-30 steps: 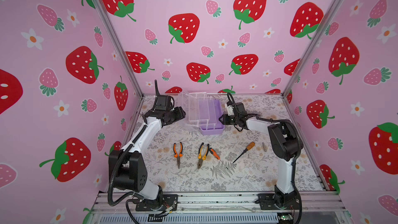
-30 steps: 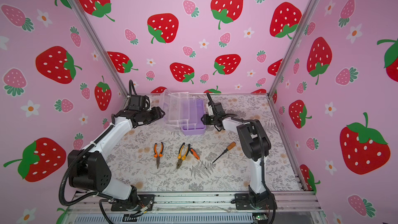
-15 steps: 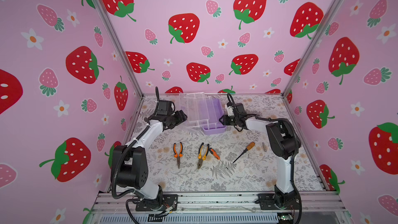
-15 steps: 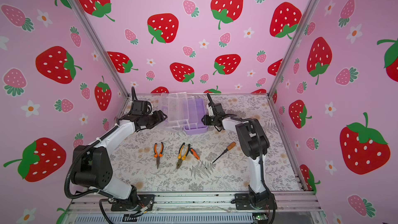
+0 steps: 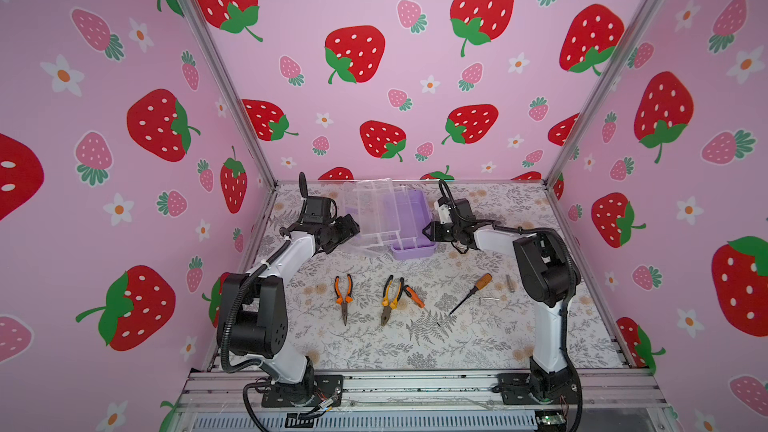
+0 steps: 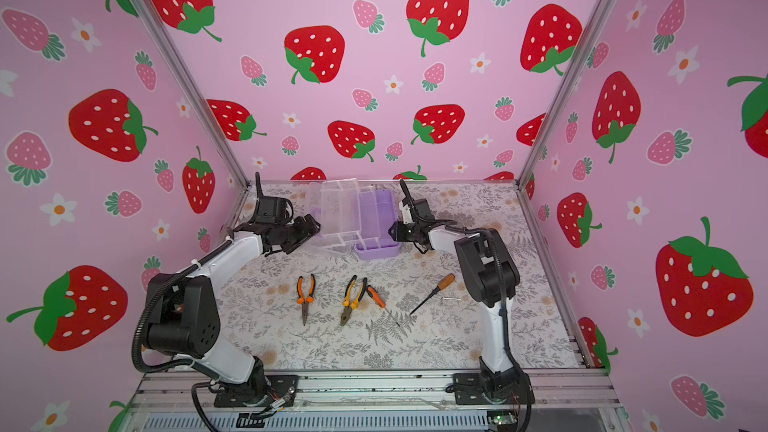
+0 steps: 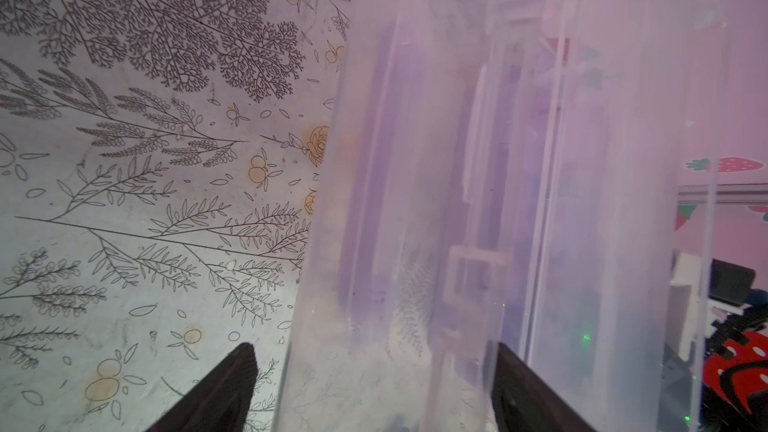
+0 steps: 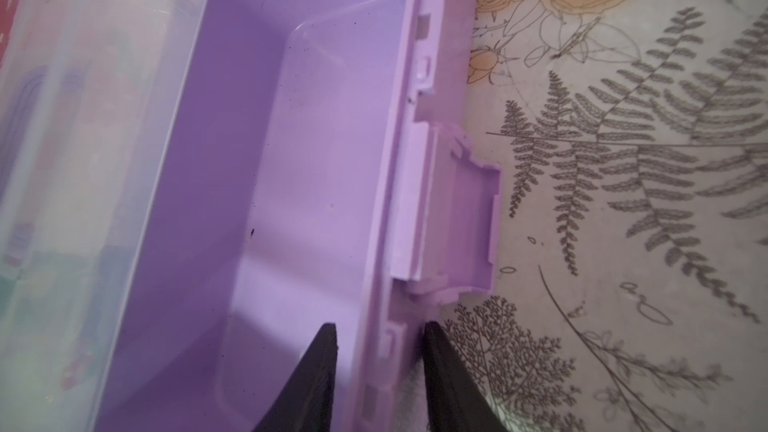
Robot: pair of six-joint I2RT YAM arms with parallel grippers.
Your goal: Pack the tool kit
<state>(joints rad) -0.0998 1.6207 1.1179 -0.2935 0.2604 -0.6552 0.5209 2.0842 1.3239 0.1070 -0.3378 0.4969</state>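
Observation:
The tool kit stands open at the back of the table, its lilac base (image 5: 413, 250) on the right. Its clear lid (image 5: 370, 214) is swung over to the left. In both top views my left gripper (image 5: 348, 229) sits at the lid's left edge. In the left wrist view the left gripper (image 7: 374, 367) is open wide, with the clear lid (image 7: 415, 243) between the fingers (image 7: 232, 388). There is a gap on one side. My right gripper (image 8: 380, 342) is part open around the right wall of the base (image 8: 395, 201). One finger is inside and one outside.
On the floral mat lie orange-handled needle-nose pliers (image 5: 343, 292), yellow-and-black pliers (image 5: 391, 295), a small orange screwdriver (image 5: 415, 297), a longer screwdriver (image 5: 471, 292) and two small metal bits (image 5: 509, 283). Pink walls close in the back and sides.
My left gripper's jaws have widened around the clear lid, and that arm has shifted slightly forward. The right gripper stays on the base wall.

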